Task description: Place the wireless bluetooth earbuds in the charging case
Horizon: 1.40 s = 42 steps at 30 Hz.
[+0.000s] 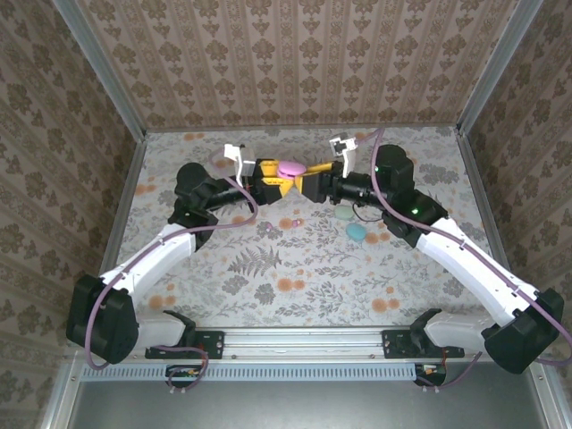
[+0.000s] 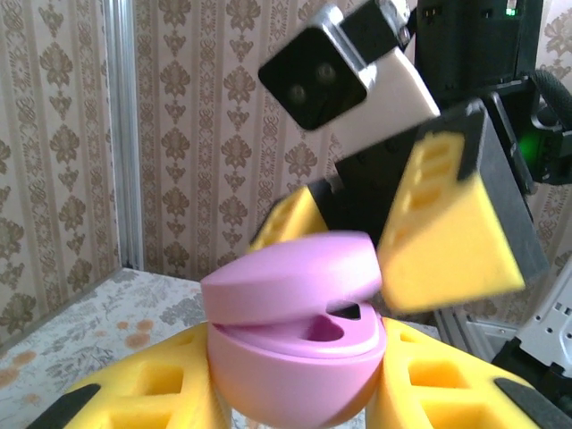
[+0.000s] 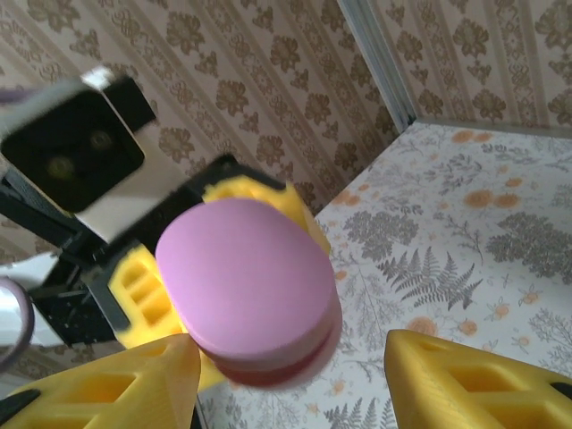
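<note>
**Q:** Broadly, how should the task's parts be expected to handle?

**A:** The charging case (image 2: 295, 362) looks like a light, rigid, smooth egg-shaped shell, probably slippery on its curves. It is best gripped low across the base, which leaves the hinged lid (image 2: 290, 277) free. The earbuds (image 1: 268, 228) are tiny pale specks on the counter (image 1: 295, 295), at mid-frame of the top view, below the case and apart from it. They are judged light, hard and easily flicked away, so each should be pinched gently across its widest part.

**Q:** And the end effectors?

**A:** The left end effector (image 2: 290, 398) is clamped on the case's base and holds it raised, upper centre in the top view. The lid is ajar, and one socket (image 2: 326, 329) shows in the gap. The right end effector (image 3: 290, 384) holds nothing, its fingers parted on either side of the lid. One pad (image 2: 447, 241) lies just beside the lid's edge, though whether it touches cannot be told.
</note>
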Each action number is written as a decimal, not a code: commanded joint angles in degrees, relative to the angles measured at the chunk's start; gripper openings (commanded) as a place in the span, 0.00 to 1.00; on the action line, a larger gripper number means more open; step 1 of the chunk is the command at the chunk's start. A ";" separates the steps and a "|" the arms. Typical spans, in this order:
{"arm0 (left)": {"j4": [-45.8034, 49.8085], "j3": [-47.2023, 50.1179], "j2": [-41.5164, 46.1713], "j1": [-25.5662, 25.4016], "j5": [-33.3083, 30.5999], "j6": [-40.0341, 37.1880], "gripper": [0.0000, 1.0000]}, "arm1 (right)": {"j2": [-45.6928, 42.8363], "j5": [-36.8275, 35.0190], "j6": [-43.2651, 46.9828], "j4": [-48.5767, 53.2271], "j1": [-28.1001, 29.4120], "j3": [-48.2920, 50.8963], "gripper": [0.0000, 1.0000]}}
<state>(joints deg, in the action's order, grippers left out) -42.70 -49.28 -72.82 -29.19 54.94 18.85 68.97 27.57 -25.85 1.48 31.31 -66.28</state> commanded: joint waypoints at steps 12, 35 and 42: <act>0.64 -1.44 0.48 -0.87 4.30 -1.77 0.29 | 1.51 -3.80 -3.31 -0.65 -1.34 -3.49 0.59; -2.74 6.11 3.79 2.73 -17.29 -2.03 0.30 | -0.85 -16.52 -5.75 15.60 -5.96 -2.45 0.56; 2.26 8.33 10.38 6.59 -20.83 -4.99 0.30 | 18.01 -11.58 -6.45 24.02 -8.64 -5.86 0.43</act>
<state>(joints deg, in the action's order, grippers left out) -41.63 -41.28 -65.76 -23.11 36.36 15.99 80.36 14.55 -31.97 17.80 22.50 -70.32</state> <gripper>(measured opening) 0.344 0.435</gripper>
